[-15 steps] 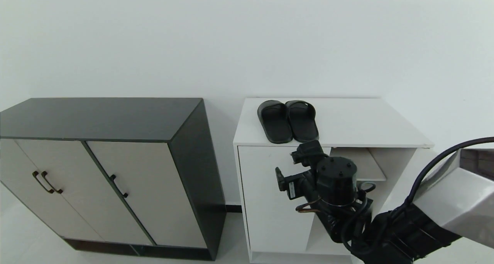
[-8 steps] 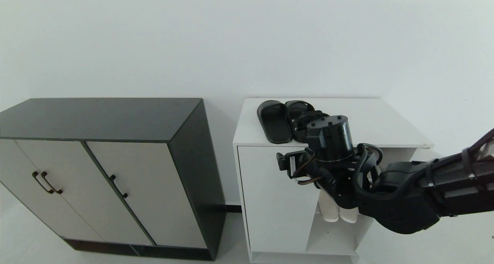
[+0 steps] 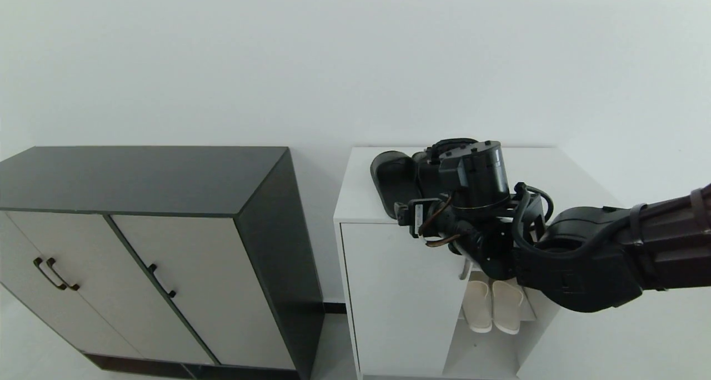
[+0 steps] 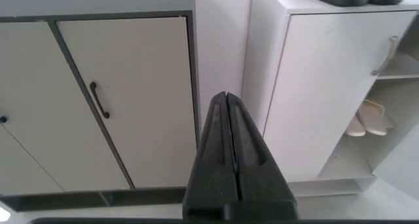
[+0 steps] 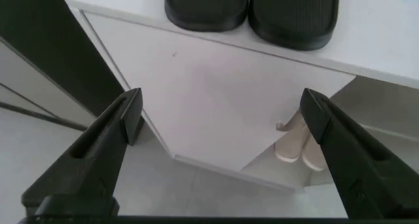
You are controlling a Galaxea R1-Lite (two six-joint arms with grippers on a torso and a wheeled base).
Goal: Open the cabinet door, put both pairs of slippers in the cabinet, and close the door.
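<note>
The right pincer [image 5: 222, 109], spread apart and empty, has risen from the open right side of the white cabinet [image 3: 400, 291], where the white slippers [image 3: 493, 306] sit, to the black slippers [image 3: 391, 183] on top, the pair left to stow.

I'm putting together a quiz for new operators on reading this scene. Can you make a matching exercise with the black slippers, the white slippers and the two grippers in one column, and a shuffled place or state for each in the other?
Things
1. black slippers
2. white slippers
3. left gripper
4. right gripper

Place or state
A. open
B. on a shelf inside the white cabinet
C. shut, holding nothing
D. on top of the white cabinet

Pairs: 1-D, 2-B, 3-C, 4-A
</note>
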